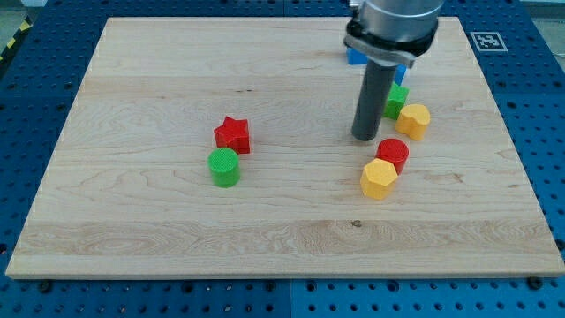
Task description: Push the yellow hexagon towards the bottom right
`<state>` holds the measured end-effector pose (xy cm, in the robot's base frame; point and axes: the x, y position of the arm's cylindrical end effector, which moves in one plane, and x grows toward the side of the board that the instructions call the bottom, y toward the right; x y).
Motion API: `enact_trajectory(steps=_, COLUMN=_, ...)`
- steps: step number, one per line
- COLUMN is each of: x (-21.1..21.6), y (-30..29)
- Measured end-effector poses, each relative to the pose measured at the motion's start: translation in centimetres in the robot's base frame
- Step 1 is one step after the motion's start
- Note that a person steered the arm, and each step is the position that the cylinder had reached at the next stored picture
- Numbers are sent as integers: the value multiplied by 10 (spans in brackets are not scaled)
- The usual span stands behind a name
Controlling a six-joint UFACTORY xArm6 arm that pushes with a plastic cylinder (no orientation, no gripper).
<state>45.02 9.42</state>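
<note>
Bright, even overhead light fills the sharp frame. The pale worktop [159, 221] shows soft glare toward 12 o'clock; blocks cast short, faint shadows. No edge distortion, no blur.

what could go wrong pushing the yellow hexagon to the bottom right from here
1. My tip stands up and left of the lower yellow hexagon, but the red cylinder touches that block, so a push may drag both along.
2. A second yellow block sits right of my tip beside a green block; I could shove the wrong yellow one.
</note>
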Motion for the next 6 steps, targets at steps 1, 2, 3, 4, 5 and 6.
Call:
enact_trajectory(steps=1, x=42, y=-2)
enact_trajectory(steps=2, x=65, y=-2)
enact_trajectory(steps=3, x=66, y=-2)
enact_trajectory(steps=4, x=75, y=4)
enact_trajectory(steps=5, x=83, y=12)
enact_trajectory(steps=6, x=86, y=19)
